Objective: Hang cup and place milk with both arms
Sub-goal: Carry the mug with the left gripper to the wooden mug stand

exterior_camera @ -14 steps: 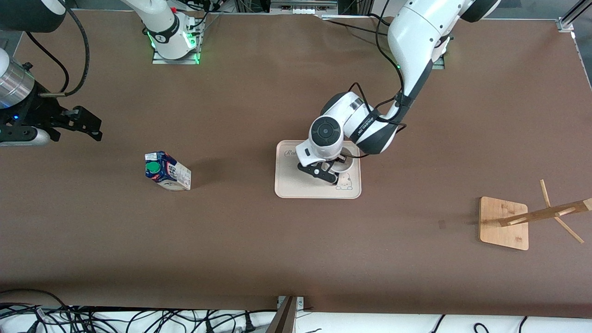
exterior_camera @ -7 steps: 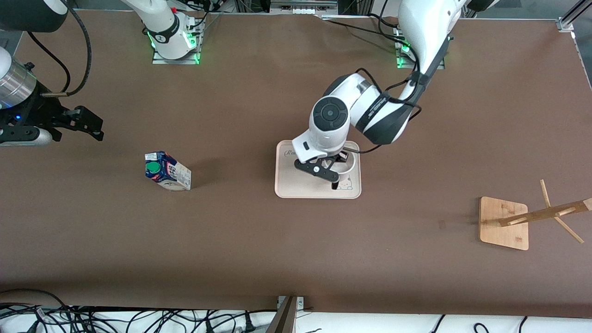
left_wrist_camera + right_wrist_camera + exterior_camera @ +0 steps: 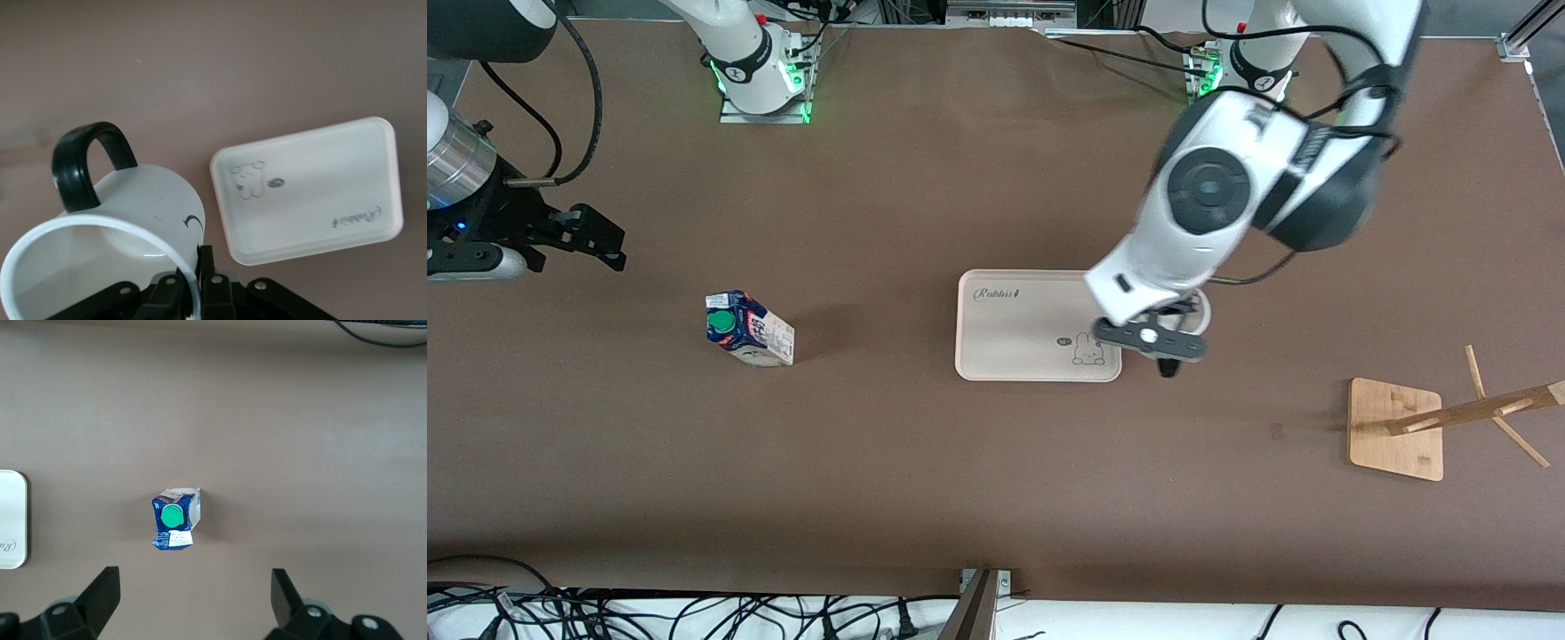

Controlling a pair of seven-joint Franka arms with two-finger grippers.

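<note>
One cup, one milk, one tray. Left gripper, clamped on the cup's rim, hangs at the tray's 3 o'clock, mostly hiding the cup; right gripper waits with fingers spread above the milk

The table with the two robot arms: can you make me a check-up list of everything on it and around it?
Surface: brown table, bare between the things.
Job's things: cup held up in the air, tipped, just past the tray's edge toward the left arm's end. Milk stands toward the right arm's end. Wooden rack stands at the left arm's end.
Clutter: nothing seen.
Grippers: left gripper shut on the cup's rim; right gripper open, waiting high above the table near the milk.
Cables: black tangle below the table's near edge; black cables run along both arms.
Surroundings: green lights at both arm bases.
</note>
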